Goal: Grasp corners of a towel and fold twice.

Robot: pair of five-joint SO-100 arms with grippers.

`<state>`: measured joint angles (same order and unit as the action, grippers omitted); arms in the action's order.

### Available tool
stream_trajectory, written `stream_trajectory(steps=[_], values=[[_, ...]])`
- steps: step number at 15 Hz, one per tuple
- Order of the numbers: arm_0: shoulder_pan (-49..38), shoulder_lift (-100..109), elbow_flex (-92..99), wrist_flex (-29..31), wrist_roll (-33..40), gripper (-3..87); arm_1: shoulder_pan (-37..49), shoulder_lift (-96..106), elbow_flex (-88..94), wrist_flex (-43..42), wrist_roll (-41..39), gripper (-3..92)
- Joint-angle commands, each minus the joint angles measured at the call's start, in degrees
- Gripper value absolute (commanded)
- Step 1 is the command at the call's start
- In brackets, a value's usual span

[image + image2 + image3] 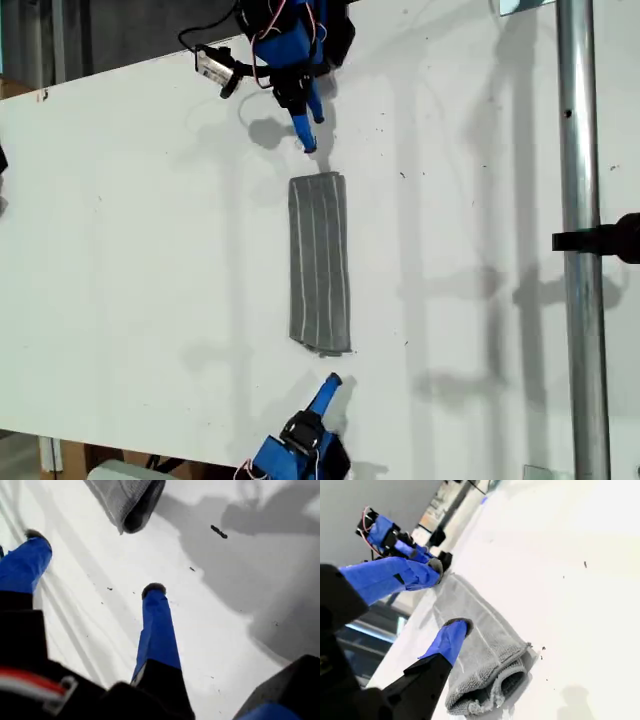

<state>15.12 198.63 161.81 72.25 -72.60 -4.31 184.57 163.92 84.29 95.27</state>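
Observation:
The towel (320, 262) lies on the white table (130, 250) folded into a long narrow grey striped strip. It runs from top to bottom near the middle of the exterior view. My first gripper (308, 138) hangs just beyond the strip's upper end. In the first wrist view that gripper (92, 562) is open and holds nothing, with the towel's rolled end (131, 502) ahead of its fingertips. My second gripper (331, 383) sits just below the strip's lower end. It is open (447, 597) and holds nothing. The layered end of the towel (492, 677) lies just beyond its fingertips.
A metal pole (578, 200) with a black clamp (600, 240) runs down the exterior view's right. A small camera (215, 68) juts from the first arm. Dark specks (218, 531) dot the table. Bare table surface spreads on both sides of the towel.

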Motion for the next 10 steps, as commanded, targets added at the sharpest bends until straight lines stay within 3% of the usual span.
stream_trajectory(steps=[1, 4, 10], values=[[-0.5, 0.4, -0.2, -1.3, -1.0, 17.0, 3.3, -4.8, 0.6, -6.2, -0.9, 38.7], [-0.9, 0.4, -0.5, -1.5, -1.3, 16.8, 5.9, -13.4, -0.4, -8.7, -0.6, 37.7], [-1.9, 0.4, -0.1, -2.1, -1.8, 16.7, 7.0, -57.1, -13.9, -37.3, -5.3, 38.5]])
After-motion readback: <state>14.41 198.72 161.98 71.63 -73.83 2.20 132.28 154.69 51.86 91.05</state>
